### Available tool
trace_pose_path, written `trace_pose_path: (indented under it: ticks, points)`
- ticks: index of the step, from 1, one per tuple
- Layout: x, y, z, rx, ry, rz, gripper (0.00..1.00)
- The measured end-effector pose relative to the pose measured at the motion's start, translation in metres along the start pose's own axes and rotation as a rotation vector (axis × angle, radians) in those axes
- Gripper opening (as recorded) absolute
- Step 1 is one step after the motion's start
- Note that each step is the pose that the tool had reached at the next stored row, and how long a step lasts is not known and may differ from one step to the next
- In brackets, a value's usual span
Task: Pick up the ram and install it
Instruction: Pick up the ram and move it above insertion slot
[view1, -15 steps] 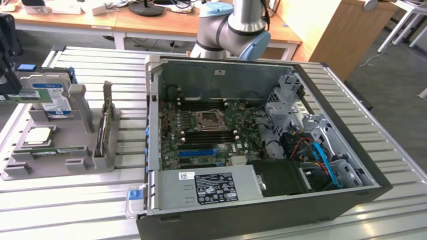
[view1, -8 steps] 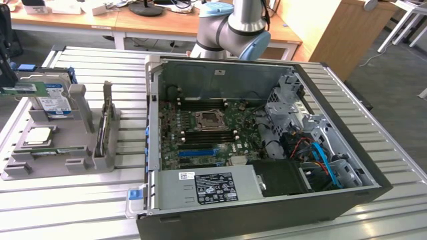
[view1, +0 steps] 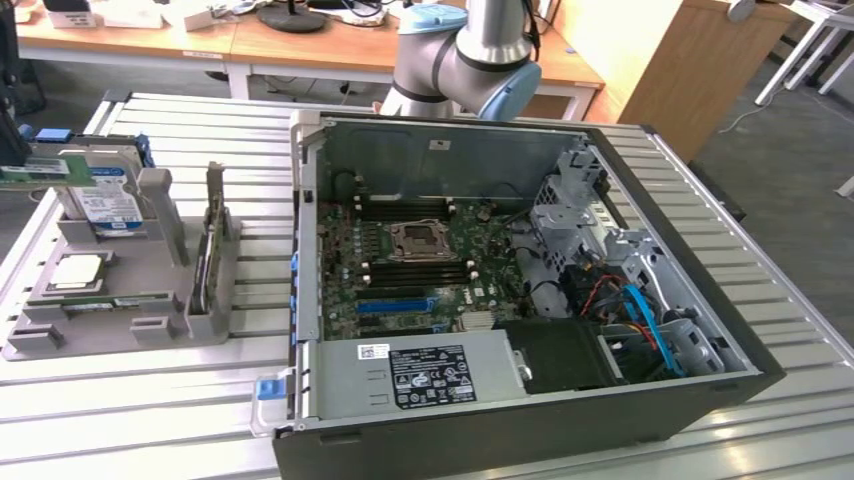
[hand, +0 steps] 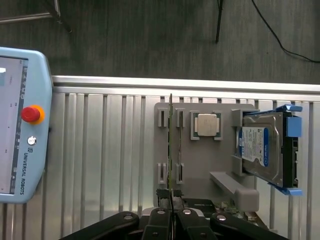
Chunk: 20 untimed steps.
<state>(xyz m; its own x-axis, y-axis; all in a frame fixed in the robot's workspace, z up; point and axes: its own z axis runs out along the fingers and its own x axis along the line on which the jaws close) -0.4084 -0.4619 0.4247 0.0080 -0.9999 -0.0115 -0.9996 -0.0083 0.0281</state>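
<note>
Ram (view1: 211, 240) held between the gripper fingers, above the grey tray (view1: 80, 335).
Exterior view, around the tray: hard drive (view1: 100, 195) at eleven o'clock, CPU (view1: 78, 272) near nine, another ram on edge in the slot near six (thin side up); open computer case (view1: 534, 430) just beside, at three o'clock of the tray; arm (view1: 467, 60) at twelve o'clock of the case.

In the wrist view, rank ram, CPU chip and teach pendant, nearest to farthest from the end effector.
1. Ram, held in the gripper.
2. CPU chip, in the neighbouring recess.
3. Teach pendant, well clear of the holder.
</note>
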Motion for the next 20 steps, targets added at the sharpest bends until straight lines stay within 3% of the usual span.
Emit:
trace_pose_path:
  ticks: [15, 20]
  points:
    - [0.0, 0.0002, -0.0174, 0.0001, 0.0, 0.0, 0.12]
    - [0.0, 0.0002, -0.0183, 0.0, -0.0001, 0.0, 0.12]
